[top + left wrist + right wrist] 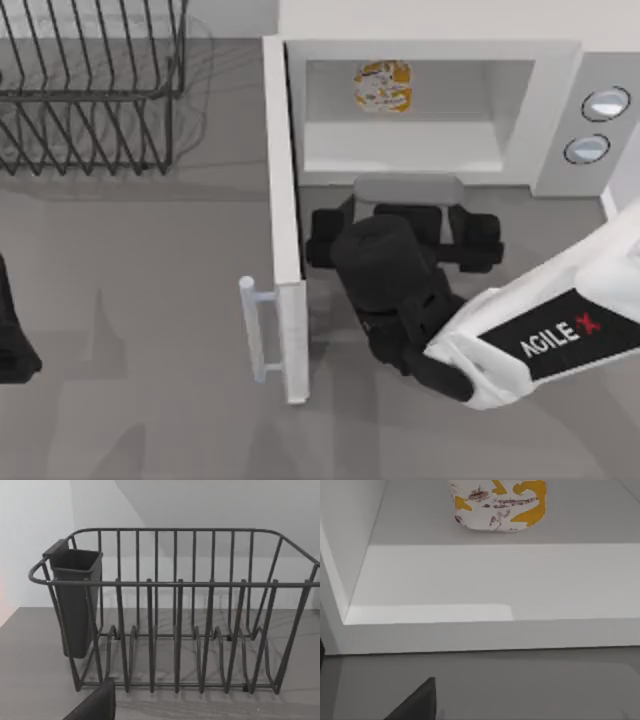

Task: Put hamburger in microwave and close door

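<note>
Hamburger (382, 86) sits deep inside microwave (430, 52), door (285, 220) stands open at 9 o'clock of right gripper (405, 235), nearer arm, fingers apart and empty; left gripper (12, 335) parked, finger state unreadable.

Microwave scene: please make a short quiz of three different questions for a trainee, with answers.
1. True or false: the hamburger lies inside the microwave.
2. The door is: A) open, B) closed.
3. What stands at the table's far left in the top view?

Key
1. True; the right wrist view also shows it on the oven floor.
2. A; it swings out beside the right claw, outside the opening.
3. A black wire dish rack.
</note>
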